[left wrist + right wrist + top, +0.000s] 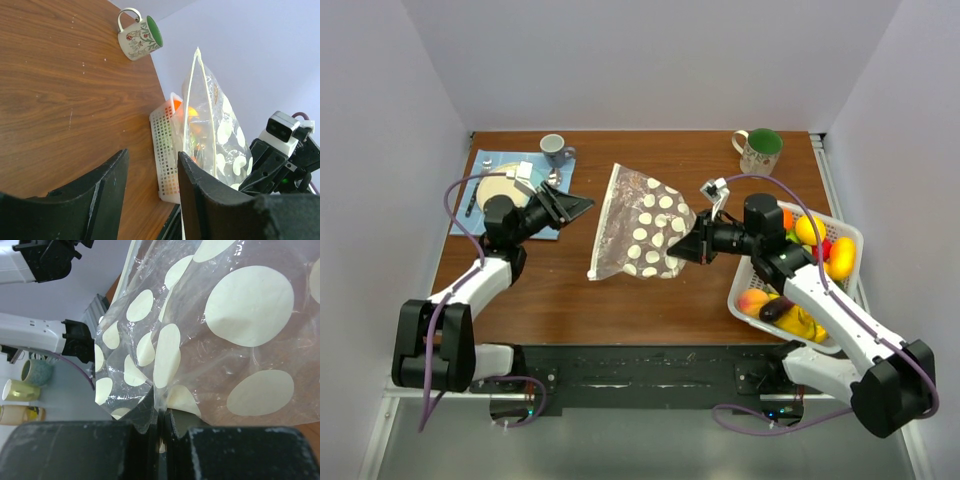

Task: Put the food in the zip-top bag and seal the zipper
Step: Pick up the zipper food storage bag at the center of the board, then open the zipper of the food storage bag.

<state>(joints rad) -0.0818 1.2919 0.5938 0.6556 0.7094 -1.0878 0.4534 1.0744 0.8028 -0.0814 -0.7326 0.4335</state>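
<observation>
Wooden table (550,290) (60,100), plain white walls around it. Right gripper (681,244) (160,426) was clenched on the right edge of the zip-top bag (642,225) (222,132) (230,330), with the spotted film pinched between its fingers. The bag stood up off the table at mid-surface rather than lying flat. Zipper (603,225) (186,115) ran along the bag's left edge, toward the other arm; from the left wrist its two strips looked slightly parted.

Left gripper (577,207) (152,175) was released, jaws apart with nothing between them. It pointed at the bag's zipper edge, near it but not touching.

Food (841,257) sat in the white basket (740,285) (165,145) at the right table edge, beside the right arm: orange, yellow, red and dark pieces, none seen inside the bag.

Green-lined mug (758,152) (140,37) stood at far right. Grey mug (556,150) stood far left, next to a blue mat (480,165) with a plate (500,188), partly hidden by the left arm.
</observation>
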